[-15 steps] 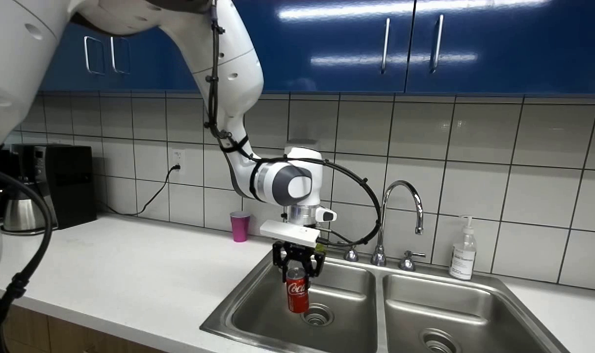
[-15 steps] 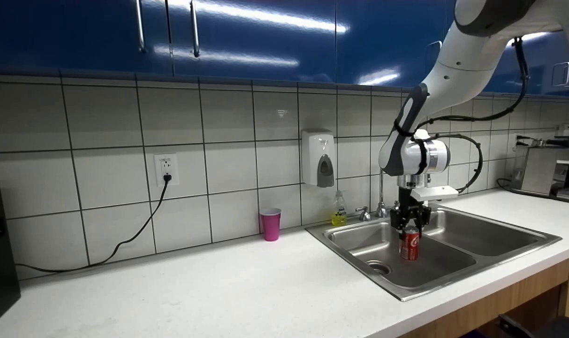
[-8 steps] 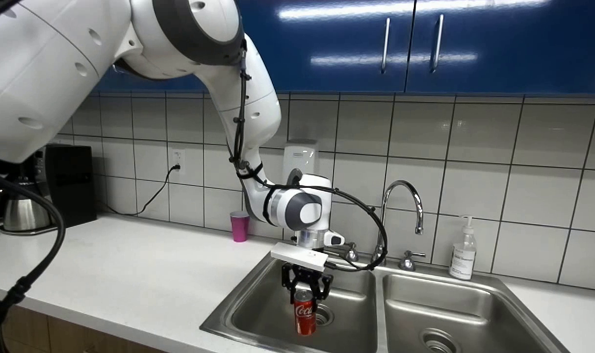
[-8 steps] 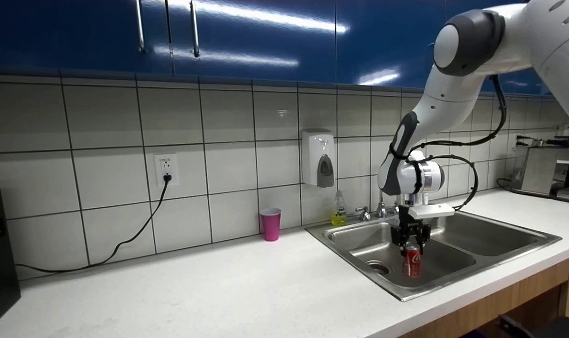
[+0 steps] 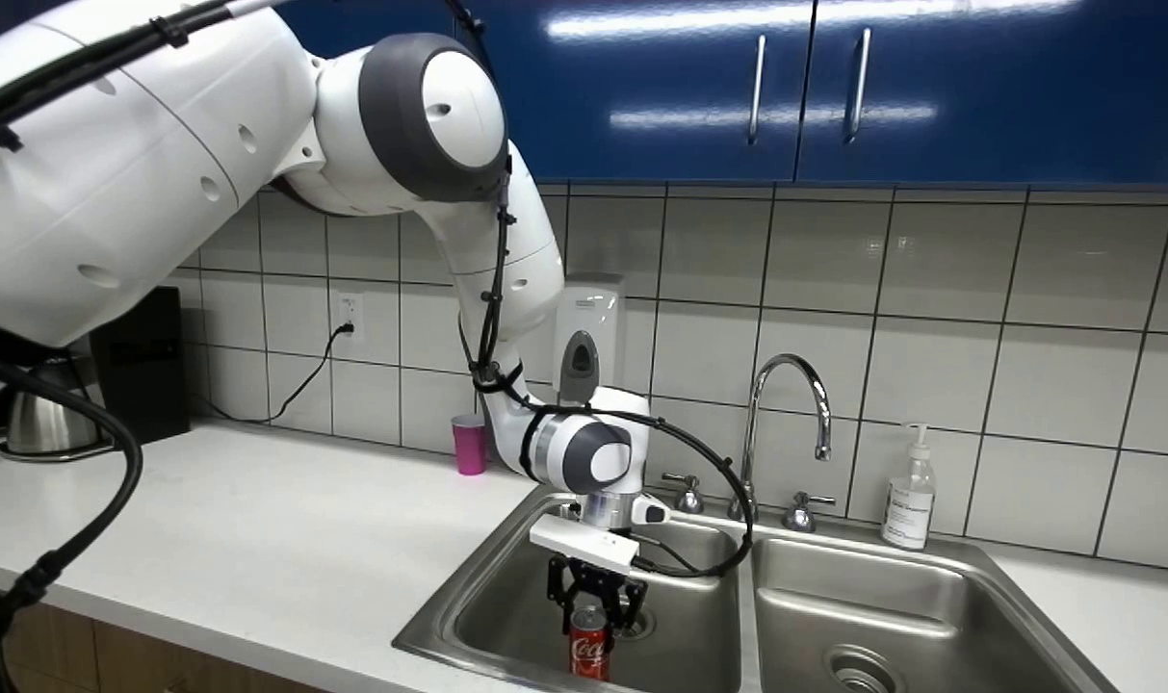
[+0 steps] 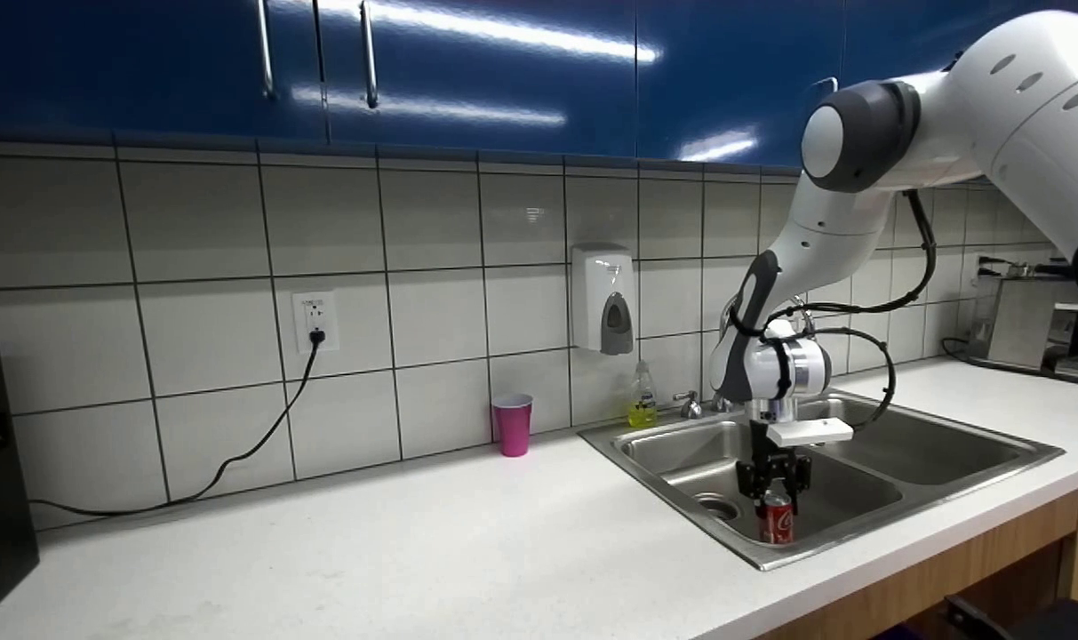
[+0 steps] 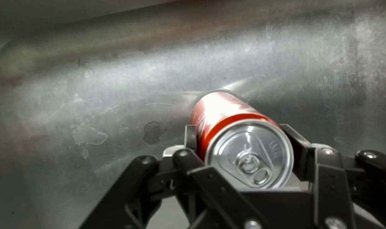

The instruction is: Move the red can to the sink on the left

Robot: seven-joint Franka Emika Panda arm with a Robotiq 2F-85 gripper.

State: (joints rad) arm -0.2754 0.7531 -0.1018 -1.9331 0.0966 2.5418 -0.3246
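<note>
The fingers [image 7: 302, 157] flank the red can [image 7: 240, 143] just under its rim, parted only by its body, and seem to grip it. That looks a sound hold: the thin metal wall should be slick and prone to denting; full or drained, its weight is anyone's guess. The can is upright between them, lid uppermost, down in the left sink basin [image 5: 506, 611]; whether its base touches bottom is unclear.

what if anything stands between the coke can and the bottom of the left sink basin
Nothing visible: the Coca-Cola can, held between the jaws, is already inside the left sink basin, with only that basin's steel showing beyond it in the wrist view. Whether it touches the bottom, I can't tell.
</note>
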